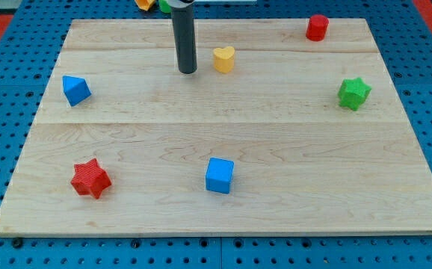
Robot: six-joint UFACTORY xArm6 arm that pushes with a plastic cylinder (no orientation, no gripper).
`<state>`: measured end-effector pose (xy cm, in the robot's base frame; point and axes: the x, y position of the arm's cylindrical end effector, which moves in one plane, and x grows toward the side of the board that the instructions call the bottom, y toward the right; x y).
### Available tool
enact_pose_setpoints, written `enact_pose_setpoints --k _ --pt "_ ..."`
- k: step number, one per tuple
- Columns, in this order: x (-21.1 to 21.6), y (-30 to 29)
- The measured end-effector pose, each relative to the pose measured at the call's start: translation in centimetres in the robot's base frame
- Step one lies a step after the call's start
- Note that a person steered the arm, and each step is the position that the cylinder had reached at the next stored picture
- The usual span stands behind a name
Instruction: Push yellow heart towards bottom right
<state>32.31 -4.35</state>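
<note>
yellow heart [224, 58], my tip [187, 71] just left, apart

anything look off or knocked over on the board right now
Nothing stands out. The yellow heart block sits flat on the wooden board, just right of my tip with a small gap.

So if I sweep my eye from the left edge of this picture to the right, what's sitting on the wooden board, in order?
Blue block → red star → my tip → blue cube → yellow heart → red block → green star.
</note>
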Motion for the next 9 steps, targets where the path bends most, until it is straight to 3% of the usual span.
enact_pose_setpoints --k 1,2,4,5,7,8,9 --pt "-2.1 0.4" --pt "-3.7 4.7" --pt "7.7 13.0" --pt "3.8 8.2" --pt "0.6 6.9" --pt "1.0 13.2" --pt "4.1 14.7"
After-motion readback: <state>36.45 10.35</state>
